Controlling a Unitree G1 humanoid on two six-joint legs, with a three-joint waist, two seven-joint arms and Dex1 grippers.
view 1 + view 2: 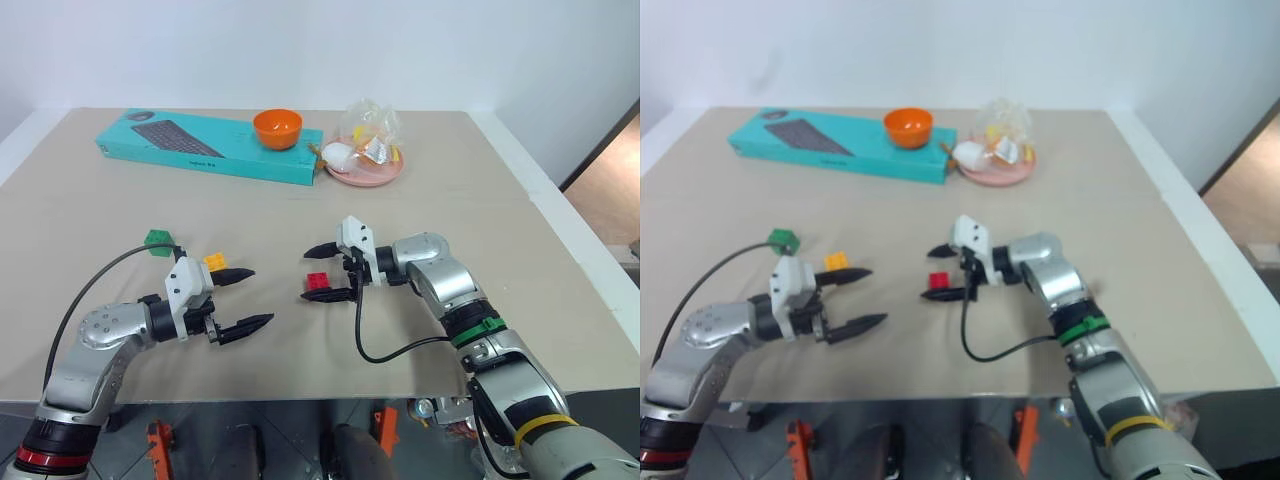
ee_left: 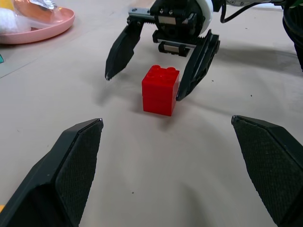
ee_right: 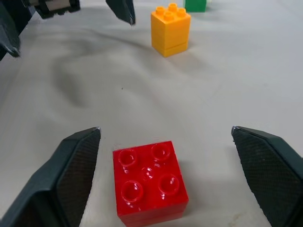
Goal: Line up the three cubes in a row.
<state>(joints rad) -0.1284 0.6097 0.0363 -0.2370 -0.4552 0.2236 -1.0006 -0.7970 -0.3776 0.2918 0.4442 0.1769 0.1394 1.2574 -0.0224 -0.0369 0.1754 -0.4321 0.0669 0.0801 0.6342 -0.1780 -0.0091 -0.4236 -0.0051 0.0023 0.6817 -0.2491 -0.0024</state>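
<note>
Beige tabletop (image 1: 300, 215) w/ white wall behind. R gripper (image 1: 328, 274) sits mid-table, pointing toward robot's left, fingers spread apart w/ the red cube (image 1: 317, 283) standing on the table betw. them; in left wrist view one finger looks to be at or v. near the cube's side, other finger clear of it, cube not lifted. L gripper (image 1: 246, 298) faces it from robot's left, fingers wide apart, holding nothing, a gap of bare table betw. the two grippers. Yellow-orange cube (image 1: 215, 262) stands just beside L gripper's far finger, on the far side. Green cube (image 1: 159, 240) is further out to the left and back, near yellow-orange one but apart. At table's far edge: teal keyboard box (image 1: 200, 145), orange bowl (image 1: 277, 128) on it, pink plate (image 1: 366, 170) w/ wrapped items just beside the box.
</note>
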